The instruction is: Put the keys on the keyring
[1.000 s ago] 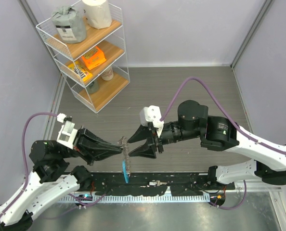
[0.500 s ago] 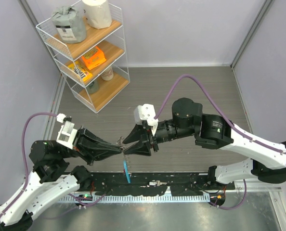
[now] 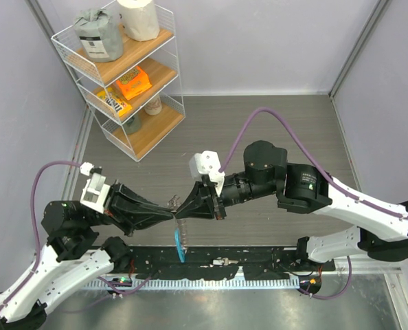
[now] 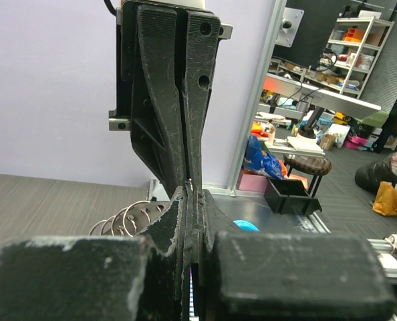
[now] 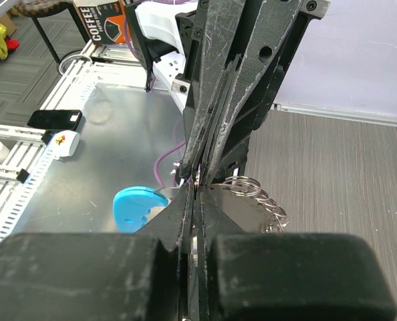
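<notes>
Top external: left fingers (image 3: 156, 214), right fingers (image 3: 194, 207) meet at keys (image 3: 179, 221) over open table (image 3: 273, 130).

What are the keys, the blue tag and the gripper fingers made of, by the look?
The keys look metal: silvery, glinting, thin toothed edges. The blue tag is probably plastic: even matte colour, moulded curve. The right gripper's fingers seem black plastic, scuffed whitish.

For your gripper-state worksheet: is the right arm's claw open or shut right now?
Shut. The right wrist view shows the fingers of the right claw pressed together, no gap.
</notes>
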Available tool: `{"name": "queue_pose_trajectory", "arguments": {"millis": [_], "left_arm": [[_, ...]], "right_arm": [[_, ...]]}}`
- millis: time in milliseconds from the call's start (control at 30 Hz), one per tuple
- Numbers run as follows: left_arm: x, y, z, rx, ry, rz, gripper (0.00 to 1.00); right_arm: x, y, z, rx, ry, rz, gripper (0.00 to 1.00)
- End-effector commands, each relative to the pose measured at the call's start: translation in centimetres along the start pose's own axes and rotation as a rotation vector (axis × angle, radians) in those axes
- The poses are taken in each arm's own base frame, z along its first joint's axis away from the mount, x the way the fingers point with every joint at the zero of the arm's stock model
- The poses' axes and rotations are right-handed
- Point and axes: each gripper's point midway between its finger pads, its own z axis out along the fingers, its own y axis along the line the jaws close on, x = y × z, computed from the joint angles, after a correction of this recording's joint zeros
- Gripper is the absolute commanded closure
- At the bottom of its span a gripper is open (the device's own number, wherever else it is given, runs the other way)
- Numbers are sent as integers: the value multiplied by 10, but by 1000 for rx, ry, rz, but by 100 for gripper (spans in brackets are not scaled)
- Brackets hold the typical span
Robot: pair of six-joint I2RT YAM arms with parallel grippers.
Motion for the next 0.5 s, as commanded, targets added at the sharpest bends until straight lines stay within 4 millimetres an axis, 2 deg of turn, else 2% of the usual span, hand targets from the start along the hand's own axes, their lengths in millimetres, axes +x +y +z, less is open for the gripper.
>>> {"name": "queue_pose_trajectory", "arguments": {"millis": [0, 133, 233, 300, 467], "left_arm": [[-16, -14, -2, 41, -43, 60, 98], [-14, -28, -10, 87, -42, 84, 79], [-10, -37, -16, 120, -44, 104, 66], [-9, -42, -19, 142, -49, 116, 61], [-5, -51, -23, 192, -45, 110, 56]], "right_arm": [[-19, 16, -14, -46, -78, -56, 94], [-3, 28, -22, -104, -48, -59, 94], [7, 45, -31, -182, -42, -77, 94], [8, 56, -38, -239, -42, -87, 94], [9, 88, -56, -400, -42, -106, 94]]}}
